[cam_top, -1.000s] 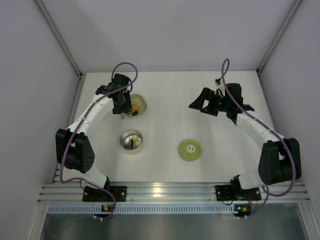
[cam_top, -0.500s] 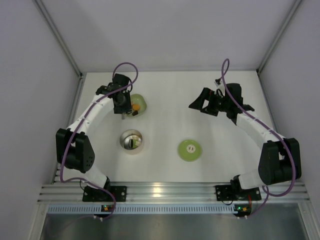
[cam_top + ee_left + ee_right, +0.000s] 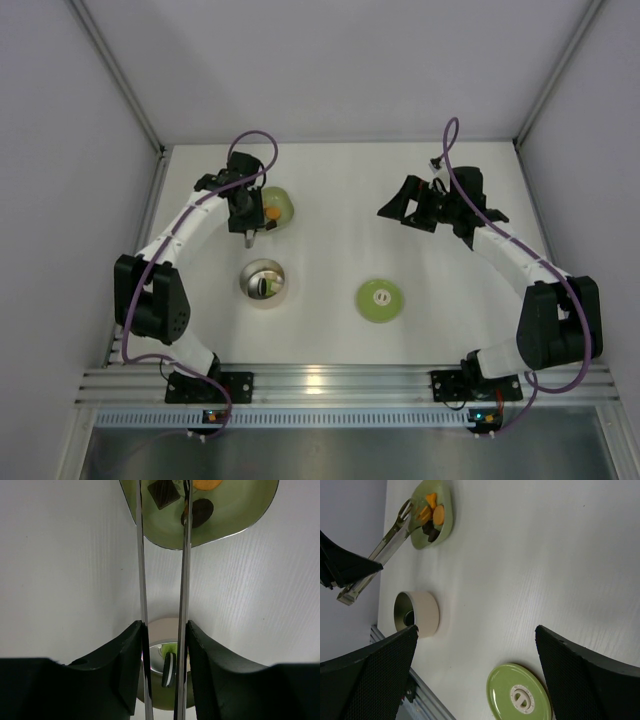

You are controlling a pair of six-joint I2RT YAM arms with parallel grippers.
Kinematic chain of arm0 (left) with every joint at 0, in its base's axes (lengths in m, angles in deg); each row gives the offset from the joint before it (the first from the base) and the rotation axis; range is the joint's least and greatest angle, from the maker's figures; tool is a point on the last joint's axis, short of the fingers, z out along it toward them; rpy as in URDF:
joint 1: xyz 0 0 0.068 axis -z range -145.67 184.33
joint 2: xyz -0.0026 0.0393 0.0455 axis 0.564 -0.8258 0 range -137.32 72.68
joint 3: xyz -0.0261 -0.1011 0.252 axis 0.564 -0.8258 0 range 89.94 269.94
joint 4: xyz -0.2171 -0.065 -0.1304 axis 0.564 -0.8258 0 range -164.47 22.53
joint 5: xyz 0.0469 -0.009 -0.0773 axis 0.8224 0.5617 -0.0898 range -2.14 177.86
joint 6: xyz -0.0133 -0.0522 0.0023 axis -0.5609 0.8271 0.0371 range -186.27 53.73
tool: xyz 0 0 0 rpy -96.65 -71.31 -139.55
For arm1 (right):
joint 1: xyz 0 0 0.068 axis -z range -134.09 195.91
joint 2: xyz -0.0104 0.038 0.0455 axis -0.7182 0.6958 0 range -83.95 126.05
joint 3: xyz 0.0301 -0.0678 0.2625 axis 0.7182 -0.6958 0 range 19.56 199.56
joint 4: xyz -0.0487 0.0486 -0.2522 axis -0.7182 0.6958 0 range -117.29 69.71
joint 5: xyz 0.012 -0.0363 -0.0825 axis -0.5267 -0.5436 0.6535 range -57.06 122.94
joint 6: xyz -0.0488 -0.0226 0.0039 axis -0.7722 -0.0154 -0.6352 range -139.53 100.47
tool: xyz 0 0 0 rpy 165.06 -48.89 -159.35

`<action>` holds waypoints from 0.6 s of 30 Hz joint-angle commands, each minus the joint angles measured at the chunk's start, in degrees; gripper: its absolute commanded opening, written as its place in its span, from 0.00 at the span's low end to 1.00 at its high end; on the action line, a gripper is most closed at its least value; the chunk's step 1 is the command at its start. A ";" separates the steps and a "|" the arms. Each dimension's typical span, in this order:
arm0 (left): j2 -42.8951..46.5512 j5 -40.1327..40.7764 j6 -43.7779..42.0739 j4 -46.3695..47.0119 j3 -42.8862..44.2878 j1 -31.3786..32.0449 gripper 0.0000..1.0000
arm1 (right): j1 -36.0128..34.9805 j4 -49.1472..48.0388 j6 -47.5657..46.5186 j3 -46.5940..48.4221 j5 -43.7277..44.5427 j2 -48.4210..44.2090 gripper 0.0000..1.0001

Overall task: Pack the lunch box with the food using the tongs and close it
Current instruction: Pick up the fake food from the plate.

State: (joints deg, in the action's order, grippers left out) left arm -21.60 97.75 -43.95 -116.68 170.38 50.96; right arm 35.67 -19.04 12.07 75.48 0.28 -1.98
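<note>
The left hand (image 3: pixel 163 630) grasps the tongs (image 3: pixel 141 580) over remaining food (image 3: pixel 438 515); lunch box (image 3: pixel 427 612) partly filled, lid (image 3: pixel 520 696) off, right hand (image 3: pixel 398 203) released.

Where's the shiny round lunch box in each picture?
Top external: lunch box left of centre, nearer the arm bases than the green dish.
Left wrist: lunch box bottom middle, behind the tongs; green dish at the top.
Right wrist: lunch box at the left; green dish top left.
Shared landmark: the green dish.
</note>
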 commanded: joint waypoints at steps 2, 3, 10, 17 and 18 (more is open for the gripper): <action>0.76 0.13 -0.44 1.75 -0.11 -0.27 0.44 | 0.84 -3.68 -0.22 0.07 -0.29 -1.55 0.99; 0.76 0.13 -0.44 1.66 -0.11 -0.19 0.44 | 0.84 -3.77 -0.13 -0.02 -0.29 -1.64 1.00; 0.94 0.39 -0.71 1.84 -0.29 -0.19 0.44 | 0.92 -3.68 -0.31 -0.02 -0.03 -1.47 0.99; 0.15 -0.31 -0.53 2.63 -0.11 -0.19 0.41 | 0.84 -3.77 -0.31 -0.02 0.06 -0.94 0.99; 0.15 -0.48 -0.44 2.45 0.06 -0.19 0.37 | 0.92 -3.68 -0.22 -0.02 0.06 -0.85 0.99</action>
State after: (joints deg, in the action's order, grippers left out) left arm -21.60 97.75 -43.95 -116.66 170.03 50.96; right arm 35.69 -19.04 12.07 75.46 0.32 -2.05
